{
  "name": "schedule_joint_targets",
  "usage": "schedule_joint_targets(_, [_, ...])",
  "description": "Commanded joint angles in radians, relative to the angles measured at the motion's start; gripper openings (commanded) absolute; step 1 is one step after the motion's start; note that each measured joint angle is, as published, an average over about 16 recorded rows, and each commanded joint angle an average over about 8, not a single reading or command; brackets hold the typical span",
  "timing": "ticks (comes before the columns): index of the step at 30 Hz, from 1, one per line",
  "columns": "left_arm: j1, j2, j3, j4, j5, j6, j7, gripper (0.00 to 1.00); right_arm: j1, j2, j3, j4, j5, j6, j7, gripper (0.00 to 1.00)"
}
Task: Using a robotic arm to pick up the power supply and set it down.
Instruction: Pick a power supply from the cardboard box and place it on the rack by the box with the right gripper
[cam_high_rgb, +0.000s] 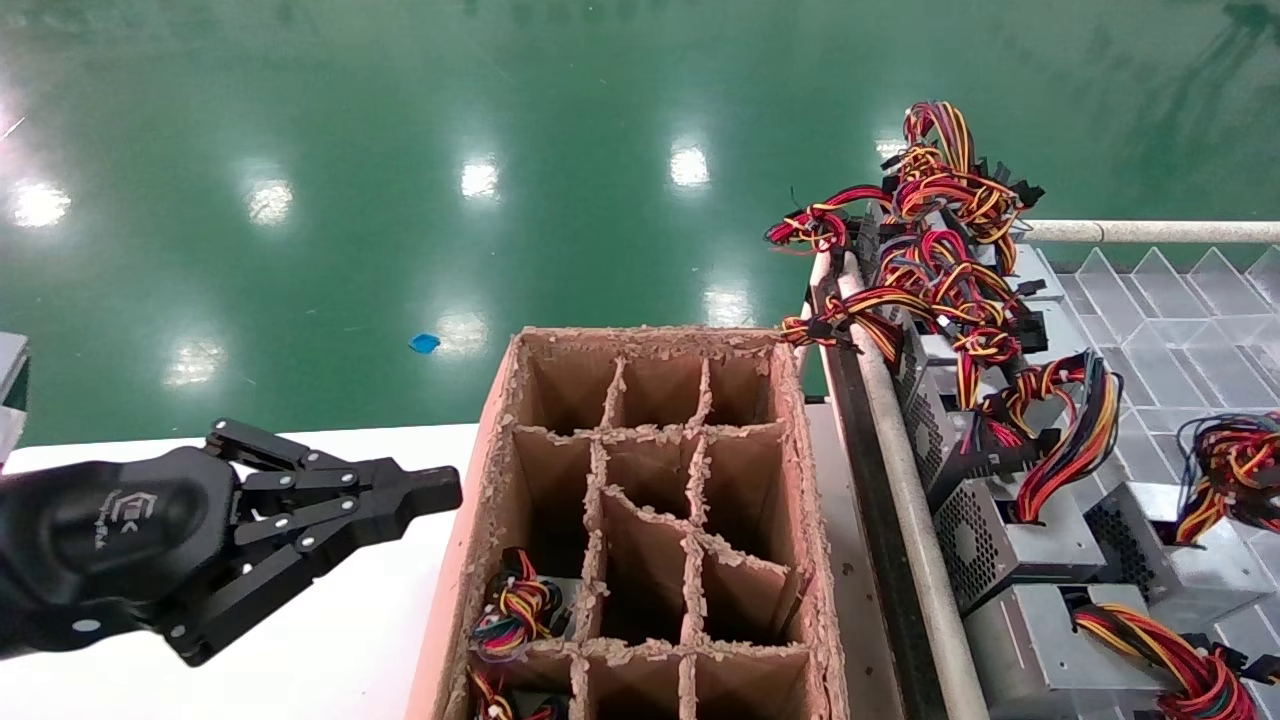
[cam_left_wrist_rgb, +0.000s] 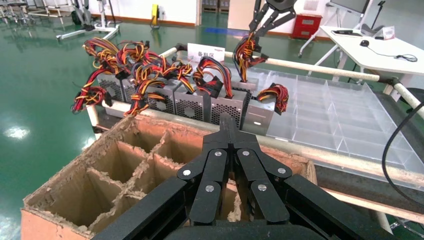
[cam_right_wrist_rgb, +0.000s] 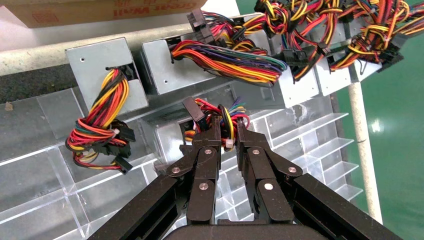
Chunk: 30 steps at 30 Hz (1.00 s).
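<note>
My right gripper (cam_right_wrist_rgb: 227, 125) is shut on the red, yellow and black wire bundle (cam_right_wrist_rgb: 220, 107) of a grey power supply (cam_right_wrist_rgb: 169, 139), which sits in the clear divided tray (cam_right_wrist_rgb: 310, 140). In the left wrist view the right gripper (cam_left_wrist_rgb: 255, 31) hangs above the row of supplies, holding that wire bundle (cam_left_wrist_rgb: 244, 50). It is outside the head view. My left gripper (cam_high_rgb: 440, 490) is shut on nothing and hovers over the white table (cam_high_rgb: 330, 640), left of the cardboard divider box (cam_high_rgb: 650, 520). Its tips (cam_left_wrist_rgb: 227, 125) point over that box.
Several more power supplies (cam_high_rgb: 1010, 540) with wire bundles line the tray's left side along a padded rail (cam_high_rgb: 900, 450). Wires (cam_high_rgb: 515, 610) show in the near left cells of the cardboard box. Green floor (cam_high_rgb: 500, 150) lies beyond.
</note>
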Motion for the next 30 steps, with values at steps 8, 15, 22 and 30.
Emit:
schedule_joint_targets(8, [0.000,0.000,0.000,0.000,0.000,0.000,0.000,0.00,0.006,-0.002,-0.021,-0.006,0.032,0.028,-0.011,0.00])
schedule_joint_targets(15, [0.000,0.000,0.000,0.000,0.000,0.000,0.000,0.00,-0.021,-0.009,-0.023,-0.020,0.063,0.066,-0.023,0.00])
schedule_joint_targets(22, [0.000,0.000,0.000,0.000,0.000,0.000,0.000,0.00,-0.057,-0.021,-0.038,-0.034,0.093,0.076,-0.023,0.62])
schedule_joint_targets(30, [0.000,0.000,0.000,0.000,0.000,0.000,0.000,0.00,-0.055,-0.019,-0.028,-0.034,0.108,0.102,-0.021,1.00])
